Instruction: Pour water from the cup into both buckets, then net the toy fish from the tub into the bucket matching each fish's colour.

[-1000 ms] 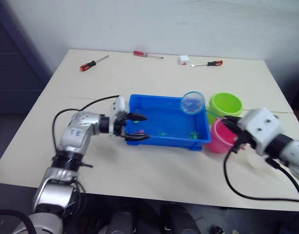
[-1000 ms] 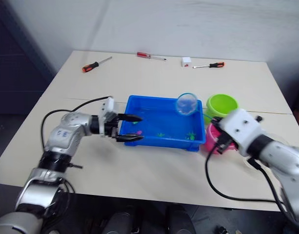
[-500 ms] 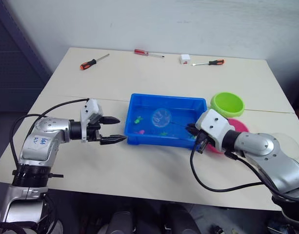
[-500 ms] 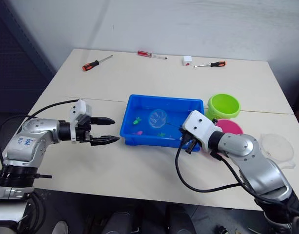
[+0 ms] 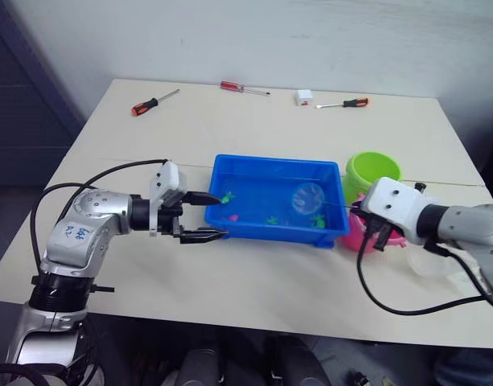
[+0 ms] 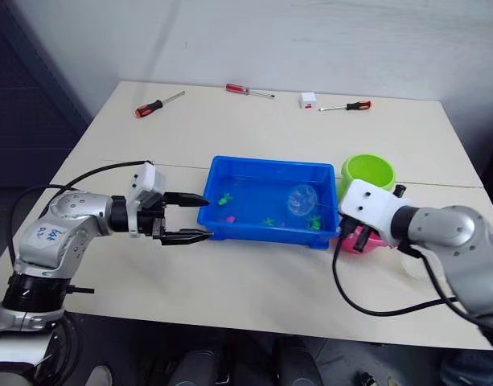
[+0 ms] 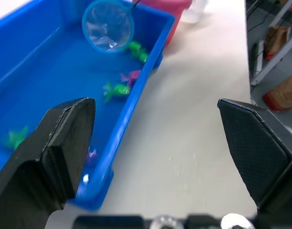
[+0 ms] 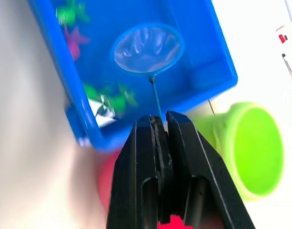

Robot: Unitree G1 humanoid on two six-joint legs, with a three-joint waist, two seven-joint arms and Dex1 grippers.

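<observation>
**Netting fish from the tub**

Right now the right gripper [image 8: 157, 125] pinches the thin dark handle of the net [image 5: 308, 197], whose hoop hangs over the right half of the blue tub [image 5: 230, 165]. The left gripper [image 5: 208, 217] waits at the tub's left end with its fingers spread wide, one to each side of the near corner wall, holding nothing.

To do this well, I judge the hoop should dip low and slide under one fish at a time, then lift level so nothing slips out on the way to the matching pail; the left gripper could steady the tub.

The tub holds several small green fish [image 7: 118, 89] and pink fish [image 7: 132, 76] scattered along its floor. The green bucket [image 5: 373, 170] and pink bucket [image 6: 365, 239] stand just beside the tub's right end; I cannot tell what is in them. The clear cup [image 5: 433, 264] sits near the pink one.
</observation>
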